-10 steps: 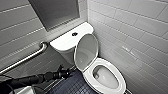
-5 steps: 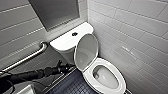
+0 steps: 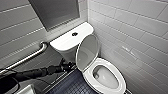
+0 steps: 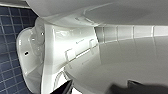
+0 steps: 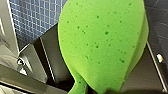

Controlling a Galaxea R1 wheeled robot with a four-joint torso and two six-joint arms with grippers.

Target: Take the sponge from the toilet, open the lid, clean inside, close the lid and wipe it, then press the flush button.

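The right tool (image 5: 98,89) is closed on the sponge (image 5: 102,42), gripping it at the pinched waist. The sponge's long axis runs straight out from the tool, broad rounded end leading, above the blue tiled floor (image 5: 32,17). The left tool (image 3: 65,65) hangs low, just beside the lower edge of the lid (image 3: 87,51); it is wide open. The lid stands raised, tilted back toward the tank, whose top carries the flush button (image 3: 74,34). The bowl of the toilet (image 3: 122,80) is uncovered and lies beyond the lid from the left tool. Judgement: the lid-closing step looks under way, and is work for the left arm; how near the sponge-bearing right arm is to the bowl cannot be told.
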